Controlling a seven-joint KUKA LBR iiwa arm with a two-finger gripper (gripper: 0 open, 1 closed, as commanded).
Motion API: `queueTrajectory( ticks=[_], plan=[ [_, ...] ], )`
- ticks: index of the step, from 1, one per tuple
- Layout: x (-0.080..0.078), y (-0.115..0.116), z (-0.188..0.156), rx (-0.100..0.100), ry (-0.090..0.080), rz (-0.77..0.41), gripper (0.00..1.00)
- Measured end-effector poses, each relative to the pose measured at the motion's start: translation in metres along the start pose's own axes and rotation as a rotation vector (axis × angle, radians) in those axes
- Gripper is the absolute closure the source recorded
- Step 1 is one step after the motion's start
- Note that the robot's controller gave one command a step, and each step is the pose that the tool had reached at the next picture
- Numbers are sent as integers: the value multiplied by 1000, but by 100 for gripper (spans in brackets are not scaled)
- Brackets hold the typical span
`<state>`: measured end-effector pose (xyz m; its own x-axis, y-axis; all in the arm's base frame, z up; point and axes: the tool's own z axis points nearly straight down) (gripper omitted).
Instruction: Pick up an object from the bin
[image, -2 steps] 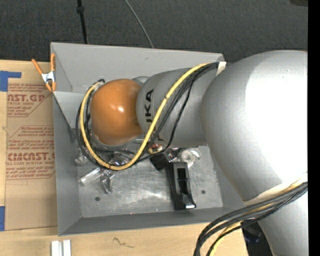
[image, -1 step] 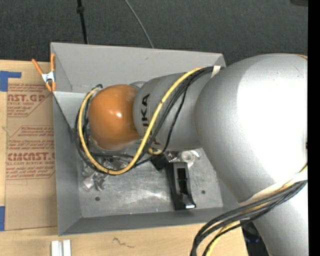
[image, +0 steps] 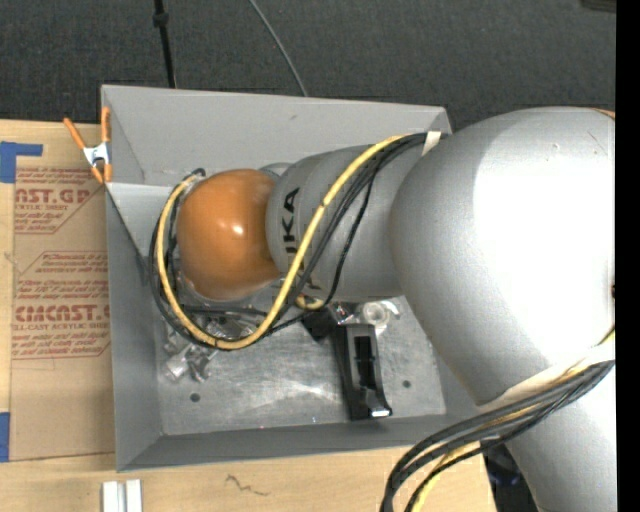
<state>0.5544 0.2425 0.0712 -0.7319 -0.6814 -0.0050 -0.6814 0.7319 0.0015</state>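
One long black object (image: 360, 375) lies right of the gripper (image: 190, 352). Gripper spread or pinched: can't tell. I'd centre over one item before closing.

I get bright, even light from above: a soft glare spot on the orange cover (image: 225, 235), broad sheen across the silver arm (image: 500, 250), and dark shadow beneath it on the bin (image: 265, 385) floor.

Letters "KA" on the grey arm (image: 288, 215)
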Motion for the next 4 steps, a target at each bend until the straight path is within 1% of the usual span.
queueTrajectory(
  ticks=[1,2,3,4],
  plan=[
    [0,0,0,0,0,0,100],
    [1,1,-4,-2,6,0,100],
    [3,2,-24,-4,13,0,100],
    [1,1,-48,-1,7,0,100]
  ],
)
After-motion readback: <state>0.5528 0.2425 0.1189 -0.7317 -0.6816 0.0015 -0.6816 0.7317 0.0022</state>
